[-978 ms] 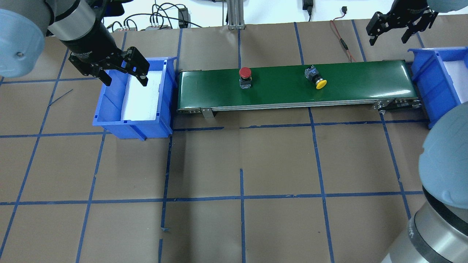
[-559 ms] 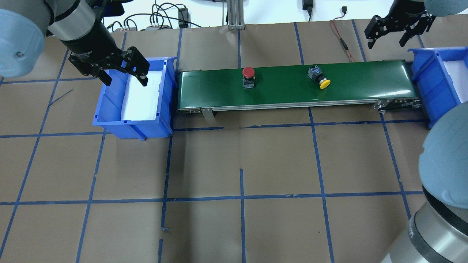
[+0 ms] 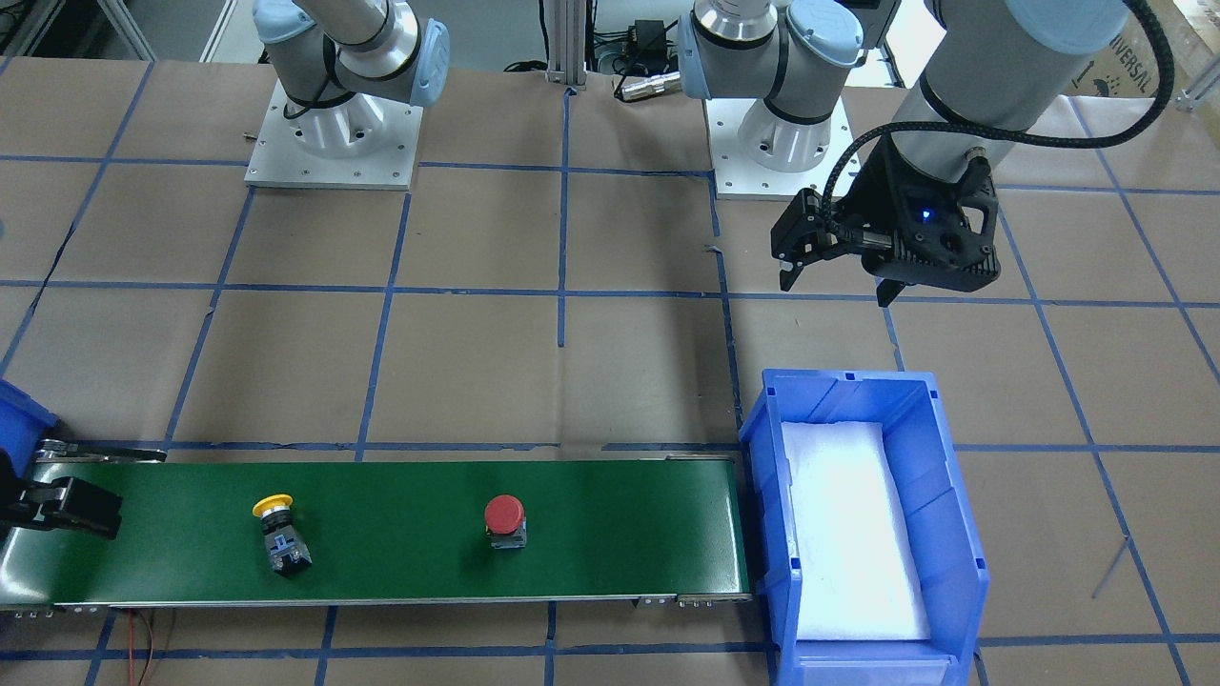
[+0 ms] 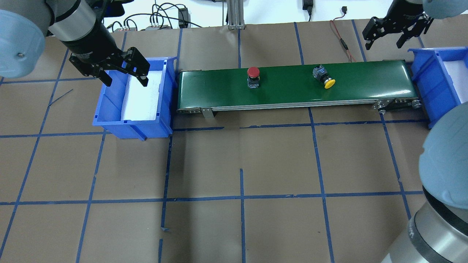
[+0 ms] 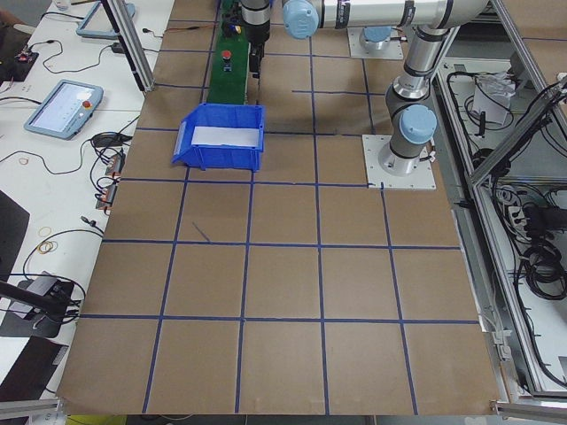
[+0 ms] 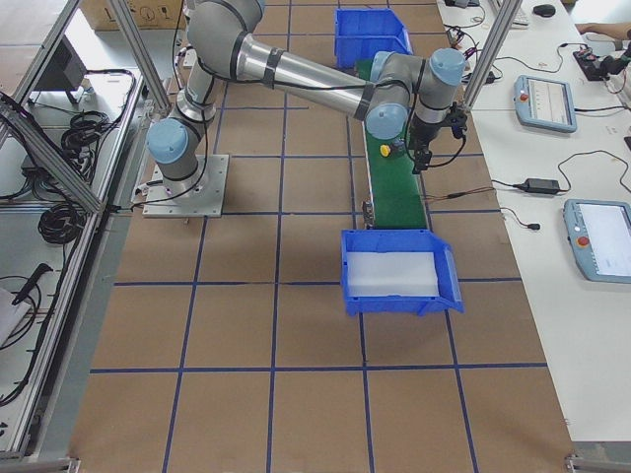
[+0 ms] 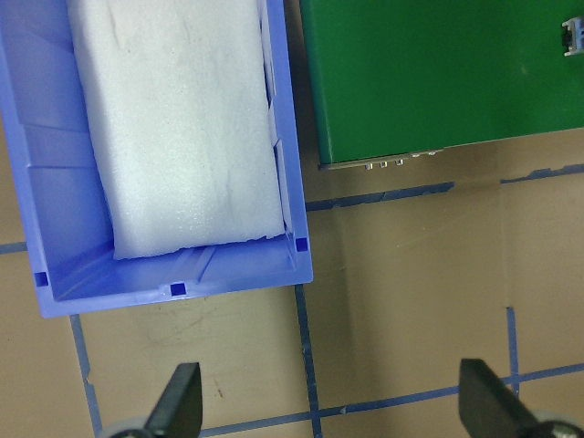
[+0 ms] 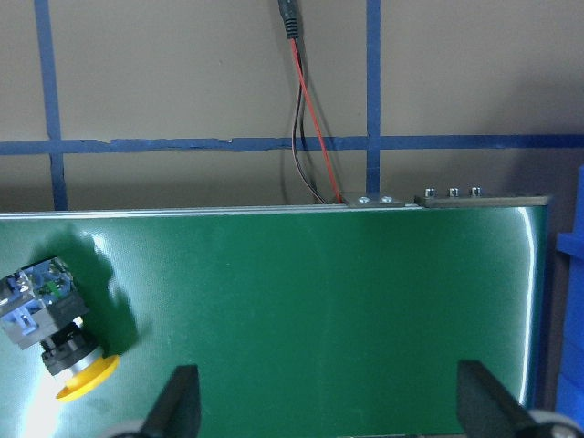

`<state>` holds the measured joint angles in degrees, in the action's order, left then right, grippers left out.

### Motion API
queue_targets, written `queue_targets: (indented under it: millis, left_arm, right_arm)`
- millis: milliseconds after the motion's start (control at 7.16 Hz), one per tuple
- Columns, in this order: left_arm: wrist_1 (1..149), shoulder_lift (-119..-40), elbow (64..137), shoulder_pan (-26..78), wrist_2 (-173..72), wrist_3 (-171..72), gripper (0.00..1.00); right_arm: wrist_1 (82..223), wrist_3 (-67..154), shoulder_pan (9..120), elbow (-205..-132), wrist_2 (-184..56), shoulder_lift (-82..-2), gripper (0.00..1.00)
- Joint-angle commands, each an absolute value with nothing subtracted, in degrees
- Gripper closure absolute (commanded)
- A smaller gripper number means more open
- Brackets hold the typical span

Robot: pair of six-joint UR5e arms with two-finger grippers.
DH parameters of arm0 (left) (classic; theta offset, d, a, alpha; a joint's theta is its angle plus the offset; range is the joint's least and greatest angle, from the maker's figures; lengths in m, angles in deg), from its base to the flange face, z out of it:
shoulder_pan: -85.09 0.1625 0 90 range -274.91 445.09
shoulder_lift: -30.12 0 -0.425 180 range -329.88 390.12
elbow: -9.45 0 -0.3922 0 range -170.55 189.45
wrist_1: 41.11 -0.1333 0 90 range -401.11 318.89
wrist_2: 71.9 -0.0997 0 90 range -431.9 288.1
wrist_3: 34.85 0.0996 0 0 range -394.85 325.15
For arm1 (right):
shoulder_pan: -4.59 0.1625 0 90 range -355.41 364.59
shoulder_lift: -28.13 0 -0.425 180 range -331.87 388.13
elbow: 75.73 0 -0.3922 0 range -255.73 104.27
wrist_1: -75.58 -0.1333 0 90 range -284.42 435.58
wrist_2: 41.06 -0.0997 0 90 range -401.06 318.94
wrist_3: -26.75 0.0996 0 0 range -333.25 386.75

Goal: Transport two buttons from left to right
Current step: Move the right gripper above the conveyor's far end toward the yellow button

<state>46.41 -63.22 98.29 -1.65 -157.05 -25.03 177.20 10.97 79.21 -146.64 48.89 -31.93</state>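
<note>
The red-capped button point(image 4: 253, 72) stands upright on the green conveyor belt point(image 4: 292, 91), left of the middle; it also shows in the front-facing view point(image 3: 504, 514). The yellow-capped button point(image 4: 325, 78) lies on its side farther right on the belt, seen also in the front-facing view point(image 3: 278, 530) and at the lower left of the right wrist view point(image 8: 55, 338). My left gripper point(image 4: 126, 78) is open and empty above the left blue bin point(image 4: 109, 109). My right gripper point(image 4: 384, 44) is open and empty above the belt's far right end.
The left bin point(image 3: 762, 495) holds only a white foam liner point(image 7: 173, 128). A second blue bin point(image 4: 427, 80) stands at the belt's right end. A red and black cable point(image 8: 310, 119) runs behind the belt. Blue tape lines cross the brown table.
Both buttons have travelled to the right along the belt. My right gripper has shifted a little left. My left gripper has not moved.
</note>
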Motion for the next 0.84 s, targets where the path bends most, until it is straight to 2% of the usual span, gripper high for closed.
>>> queue_targets:
  millis: [0,698]
  left_arm:
    - [46.3,-63.2,98.3,-1.7,-157.0,-25.1,0.0]
    - [46.2,-63.4,98.4,-1.7,-156.9,-25.2,0.0]
  right_arm:
    - [178.9,8.8,79.3,-147.1,47.5,-31.5,0.01]
    - [180.1,9.3,79.3,-148.4,47.2,-32.1,0.01]
